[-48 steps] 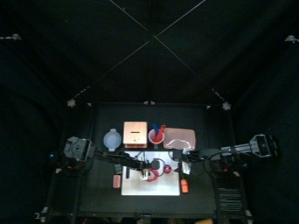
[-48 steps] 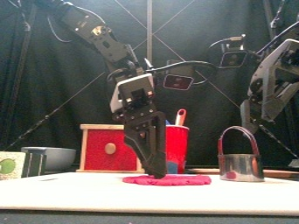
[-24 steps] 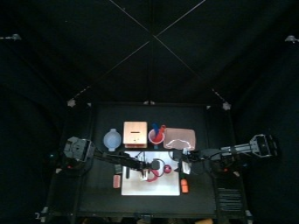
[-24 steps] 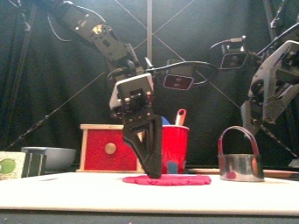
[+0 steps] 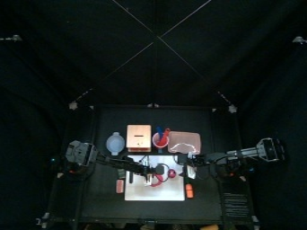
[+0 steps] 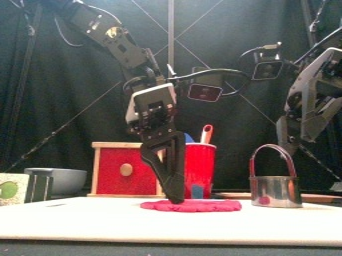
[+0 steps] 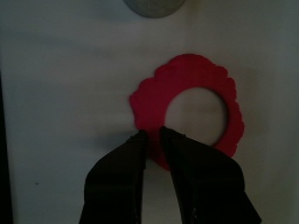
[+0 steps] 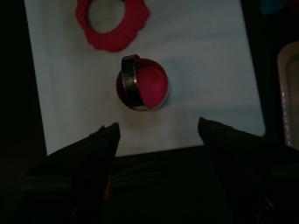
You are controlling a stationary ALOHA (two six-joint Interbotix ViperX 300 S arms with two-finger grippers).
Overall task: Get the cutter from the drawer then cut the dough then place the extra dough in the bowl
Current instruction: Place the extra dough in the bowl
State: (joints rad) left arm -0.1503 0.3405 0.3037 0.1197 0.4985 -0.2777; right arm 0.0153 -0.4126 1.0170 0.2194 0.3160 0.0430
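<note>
Left gripper (image 7: 158,133) is down on the white cutting board (image 5: 162,192). Its jaws are drawn nearly together, tips on the lower-left edge of the dough ring (image 7: 193,70) in the left wrist view. Looks to me like it's pinching the band, but in the front view the ring lies flat on the board, so nothing's lifted yet.

Right gripper (image 8: 162,129) hangs at the right of the front view, jaws spread wide, holding nothing. Below it the cutter (image 6: 275,190) stands on the board, well apart from the ring. The right wrist view shows what I take for the cut-out disc (image 8: 149,83) sitting inside it.

So I'd say fetching and cutting are done and we're on the last bit, getting the extra dough into the bowl. The blue-grey bowl (image 5: 114,141) is off the board, up and left of it in the top view, just left of the wooden box (image 5: 139,136). Next move needs a clean lift without the soft ring tearing or sagging out of the pinch. Then it's a carry toward the upper left and a release over the bowl.
</note>
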